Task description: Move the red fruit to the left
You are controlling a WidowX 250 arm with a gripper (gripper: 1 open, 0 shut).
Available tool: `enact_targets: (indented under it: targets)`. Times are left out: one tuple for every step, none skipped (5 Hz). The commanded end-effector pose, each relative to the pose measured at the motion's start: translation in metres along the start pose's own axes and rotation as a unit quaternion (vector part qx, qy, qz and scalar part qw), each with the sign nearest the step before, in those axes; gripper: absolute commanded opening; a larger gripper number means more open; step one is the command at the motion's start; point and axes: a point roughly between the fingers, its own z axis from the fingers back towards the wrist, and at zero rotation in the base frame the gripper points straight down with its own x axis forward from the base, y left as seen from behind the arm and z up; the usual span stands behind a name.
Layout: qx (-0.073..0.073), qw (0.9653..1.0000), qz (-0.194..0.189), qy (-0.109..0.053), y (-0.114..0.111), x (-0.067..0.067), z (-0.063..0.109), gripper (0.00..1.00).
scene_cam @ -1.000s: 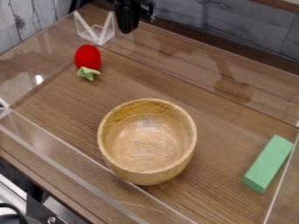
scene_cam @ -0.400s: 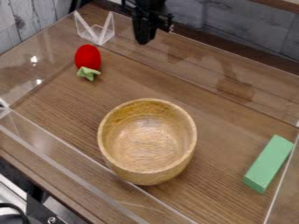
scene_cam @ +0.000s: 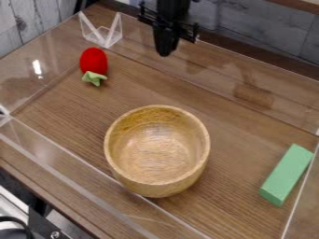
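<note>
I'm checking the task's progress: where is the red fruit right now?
In the camera view the red fruit lies on the wooden tabletop at upper left, above-left of the wooden bowl, with the tool to its right, apart from it.

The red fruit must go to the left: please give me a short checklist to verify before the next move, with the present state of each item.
1. Red fruit visible and unobstructed: ok.
2. End effector empty, jaws shut: ok.
3. End effector above the fruit: not ok, it hangs to the fruit's right in the picture.
4. Jaws open for a grasp: not ok.
5. Bowl and green block apart from the fruit: ok.
6. Free wood left of the fruit: cannot tell how much, the clear wall stands close.
</note>
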Motion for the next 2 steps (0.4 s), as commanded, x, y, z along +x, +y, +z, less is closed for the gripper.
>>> enact_targets:
  targets:
    - [0.005, 0.9994, 0.011, -0.033, -0.0064, 0.0071, 0.0154, 0.0]
    - [-0.001, 0.9992, 0.025, -0.031, -0.0138, 0.0062, 0.009, 1.0]
